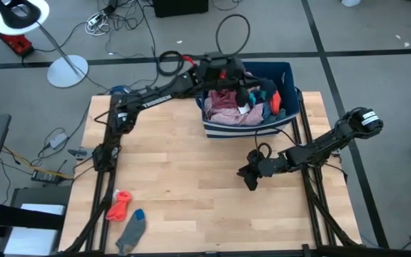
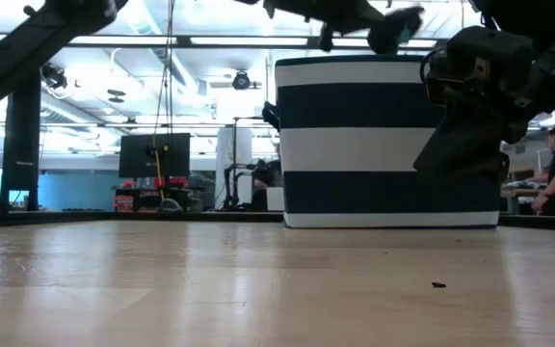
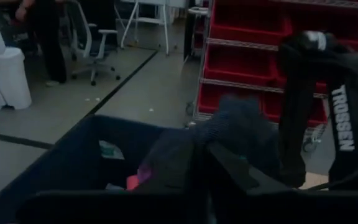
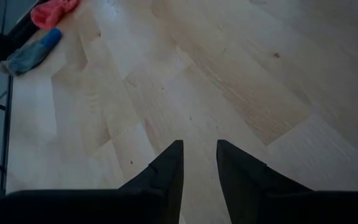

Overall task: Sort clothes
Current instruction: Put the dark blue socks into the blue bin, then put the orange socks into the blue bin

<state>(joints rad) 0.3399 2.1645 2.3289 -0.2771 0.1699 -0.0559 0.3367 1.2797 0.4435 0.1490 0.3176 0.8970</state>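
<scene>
The left tool is over the striped bin at the desk's 12 o'clock edge, and its fingers are closed on a dark grey garment, which bunches up between them in the left wrist view, just above the bin's dark rim. The bin is piled with clothes: a pink garment toward its 9 o'clock side, a bright blue piece and a red-orange piece toward 3 o'clock. In the low view the bin's blue and white wall stands upright on the desk, with the left arm reaching in over its top.

The right tool hangs above bare wood at about 3 o'clock from the desk's centre, well clear of the bin. Its two dark fingers point down at the planks with a narrow gap between them and nothing held.

At the desk's 7 o'clock corner lie two pieces, touching or nearly so: a red-orange sock and, just at its 5 o'clock, a teal-grey sock with a blue tip. The right wrist view catches the same pair far off.
</scene>
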